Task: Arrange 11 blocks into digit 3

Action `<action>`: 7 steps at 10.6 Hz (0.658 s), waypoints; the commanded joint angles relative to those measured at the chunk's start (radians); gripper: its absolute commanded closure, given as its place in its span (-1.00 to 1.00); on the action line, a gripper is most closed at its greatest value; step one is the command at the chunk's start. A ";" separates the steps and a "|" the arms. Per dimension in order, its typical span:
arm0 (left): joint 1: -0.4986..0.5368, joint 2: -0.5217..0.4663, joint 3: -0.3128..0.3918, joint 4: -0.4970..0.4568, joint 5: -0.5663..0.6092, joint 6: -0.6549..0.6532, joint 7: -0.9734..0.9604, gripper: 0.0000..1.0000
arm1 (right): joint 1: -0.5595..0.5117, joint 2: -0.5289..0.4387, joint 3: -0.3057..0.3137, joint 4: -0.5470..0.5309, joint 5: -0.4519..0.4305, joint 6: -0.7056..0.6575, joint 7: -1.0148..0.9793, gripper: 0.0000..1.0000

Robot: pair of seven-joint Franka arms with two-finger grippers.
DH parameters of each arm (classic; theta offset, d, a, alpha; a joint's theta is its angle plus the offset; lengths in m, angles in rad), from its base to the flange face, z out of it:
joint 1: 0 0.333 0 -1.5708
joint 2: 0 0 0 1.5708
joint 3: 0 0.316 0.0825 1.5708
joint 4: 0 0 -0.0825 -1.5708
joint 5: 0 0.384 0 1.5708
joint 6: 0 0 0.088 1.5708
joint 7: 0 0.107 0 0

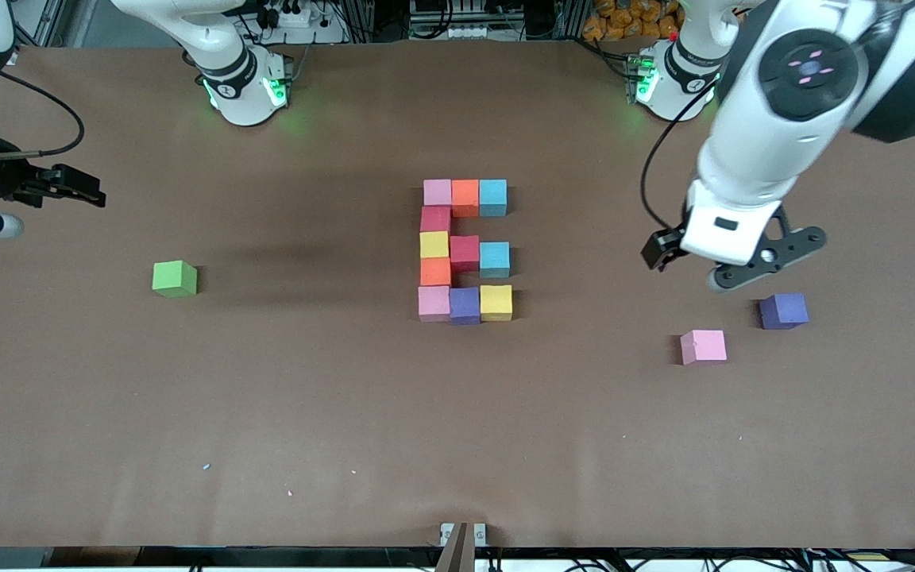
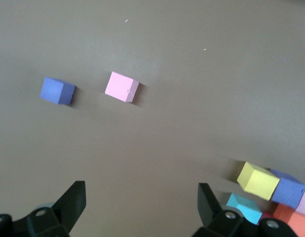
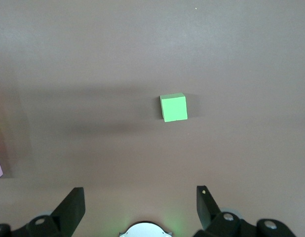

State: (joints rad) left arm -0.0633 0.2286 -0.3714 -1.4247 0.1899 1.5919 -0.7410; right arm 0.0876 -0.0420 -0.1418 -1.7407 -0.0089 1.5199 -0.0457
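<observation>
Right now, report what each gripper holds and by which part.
Nothing is held. The left gripper hangs open above the table near the loose purple block; the right gripper waits open.

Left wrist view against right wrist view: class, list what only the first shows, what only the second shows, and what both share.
Only the left wrist view shows the loose purple block and loose pink block lying apart on the table, plus a corner of the block figure: its yellow block, a purple block and a light blue block. Only the right wrist view shows the single green cube. Both share the brown table and an open gripper of their own, the left gripper and the right gripper, each empty.
</observation>
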 commanded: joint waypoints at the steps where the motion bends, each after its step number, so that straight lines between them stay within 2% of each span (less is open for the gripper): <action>1: 0.045 -0.061 0.071 -0.034 -0.108 -0.007 0.231 -1.00 | 0.014 0.001 -0.005 0.001 -0.019 -0.003 0.006 -1.00; 3: 0.079 -0.100 0.092 -0.080 -0.127 -0.004 0.375 -1.00 | 0.015 0.001 -0.005 0.001 -0.019 -0.003 0.006 -1.00; 7: 0.114 -0.130 0.138 -0.102 -0.167 0.002 0.482 -1.00 | 0.015 0.001 -0.005 0.003 -0.019 -0.003 0.006 -1.00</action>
State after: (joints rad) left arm 0.0416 0.1396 -0.2514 -1.4907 0.0637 1.5872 -0.2999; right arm 0.0902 -0.0418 -0.1417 -1.7409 -0.0089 1.5199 -0.0457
